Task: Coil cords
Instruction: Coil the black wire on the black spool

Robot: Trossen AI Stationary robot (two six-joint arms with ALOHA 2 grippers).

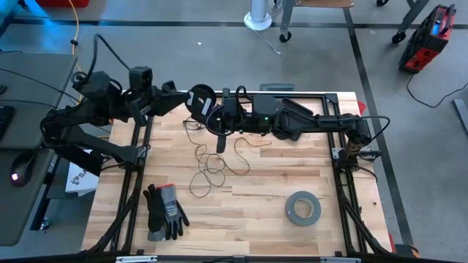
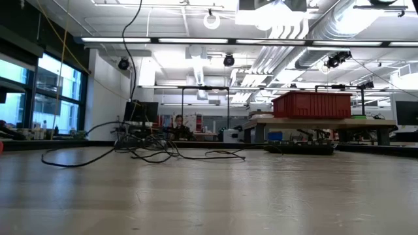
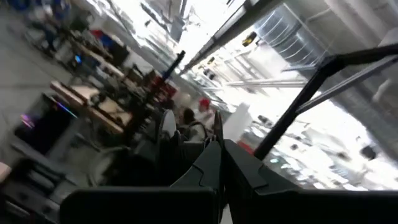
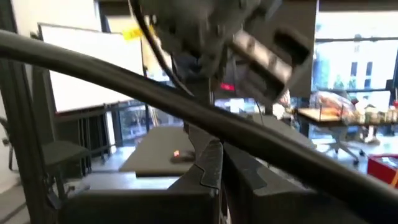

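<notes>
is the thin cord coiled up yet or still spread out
Mostly spread out: the thin cord lies in loose loops across the table, trailing from the black spool.

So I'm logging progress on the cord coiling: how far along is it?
Early. Done: the spool is lifted near the table's far edge between the left end effector and the right end effector, both shut. In hand: winding, apparently. Left: most of the thin cord lies loose on the table.

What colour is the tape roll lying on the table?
Grey; the tape roll shows best in the high view.
</notes>
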